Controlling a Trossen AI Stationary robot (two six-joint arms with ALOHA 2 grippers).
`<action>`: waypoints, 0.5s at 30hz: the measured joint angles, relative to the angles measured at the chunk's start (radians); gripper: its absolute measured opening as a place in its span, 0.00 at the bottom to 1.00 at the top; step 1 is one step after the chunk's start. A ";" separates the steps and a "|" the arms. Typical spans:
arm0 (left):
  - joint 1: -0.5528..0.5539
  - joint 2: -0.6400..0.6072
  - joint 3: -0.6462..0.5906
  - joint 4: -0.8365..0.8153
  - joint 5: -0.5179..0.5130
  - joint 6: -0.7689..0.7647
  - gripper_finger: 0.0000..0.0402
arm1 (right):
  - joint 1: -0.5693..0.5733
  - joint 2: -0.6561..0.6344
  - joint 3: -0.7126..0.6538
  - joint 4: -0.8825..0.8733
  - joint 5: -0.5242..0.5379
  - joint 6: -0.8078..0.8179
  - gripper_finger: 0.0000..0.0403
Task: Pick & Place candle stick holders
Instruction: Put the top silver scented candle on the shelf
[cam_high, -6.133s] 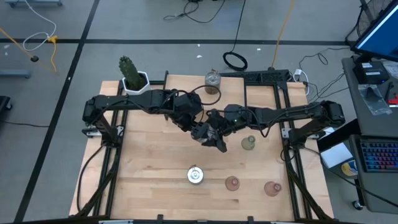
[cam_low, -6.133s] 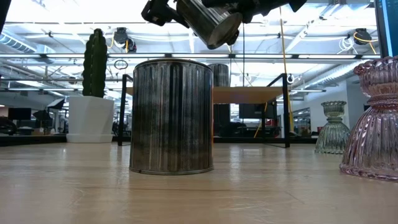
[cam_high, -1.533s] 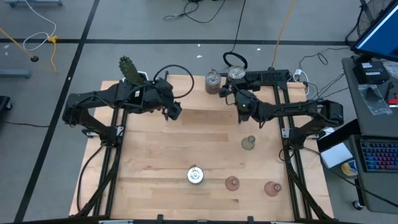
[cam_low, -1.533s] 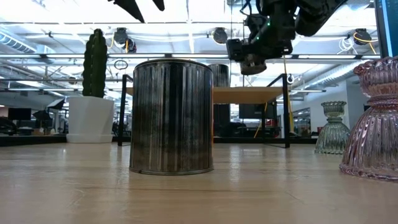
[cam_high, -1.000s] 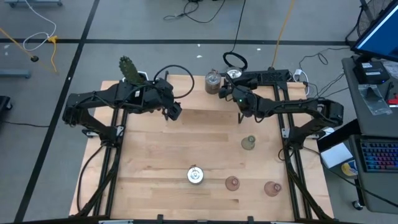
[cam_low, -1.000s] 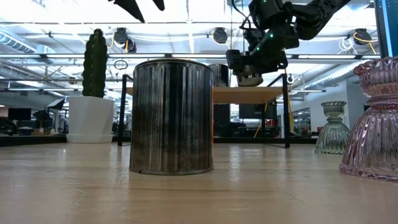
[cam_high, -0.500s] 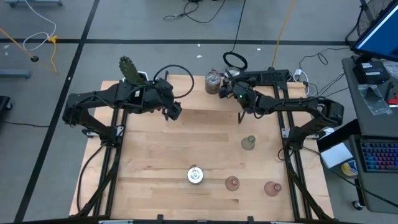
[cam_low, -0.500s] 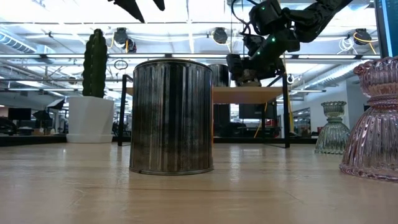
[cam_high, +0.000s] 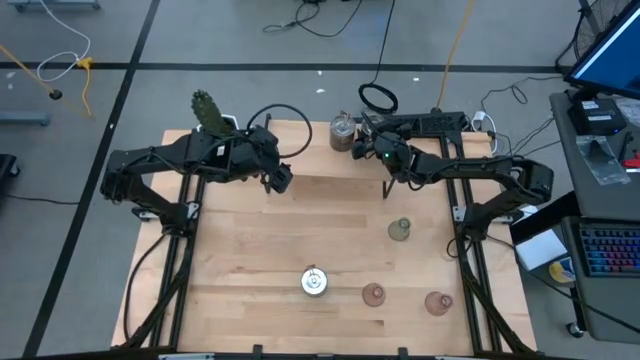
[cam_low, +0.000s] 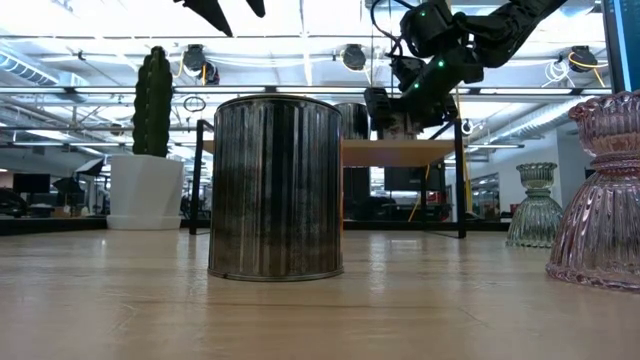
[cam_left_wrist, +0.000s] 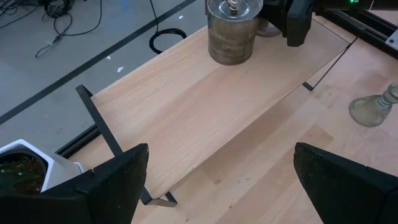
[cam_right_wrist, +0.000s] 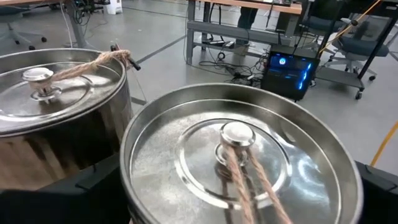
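Note:
Two round silvery candle stick holders stand side by side at the table's far edge. One (cam_high: 342, 130) stands free on its base. The other (cam_right_wrist: 239, 155) sits between the wide-apart fingers of my right gripper (cam_high: 370, 138), which reaches in nearly level. A third silvery holder (cam_high: 314, 282), a pale green one (cam_high: 400, 231) and two pink ones (cam_high: 373, 294) (cam_high: 437, 301) stand on the near half. My left gripper (cam_high: 283, 180) hangs open, high over the far left, with nothing in it. My right gripper has one finger (cam_right_wrist: 93, 180) on each side of the silvery holder's round wall (cam_right_wrist: 134, 186), coming level from the table's right. The holder stands upright. Whether the fingers touch the wall, I cannot tell.
A cactus in a white pot (cam_high: 213, 120) stands at the far left corner. A black frame (cam_high: 430, 125) lies along the far right edge, with a cable loop (cam_high: 378, 97) on the floor beyond. Bare wood lies across the table's middle.
My right gripper has swung a long way toward the free silvery holder at the far edge and turned a lot, keeping the other silvery holder between its fingers. The left arm has moved back to the left and risen a little.

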 joint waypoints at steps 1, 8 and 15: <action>0.000 0.000 0.000 0.000 0.000 0.000 0.98 | 0.000 0.000 0.000 0.000 0.000 0.000 0.94; 0.000 0.000 0.000 0.000 0.000 0.000 0.98 | 0.000 -0.007 0.000 0.008 0.002 -0.013 0.94; 0.000 0.000 0.000 0.000 0.000 -0.004 0.98 | 0.006 -0.007 0.000 0.071 0.002 -0.067 0.94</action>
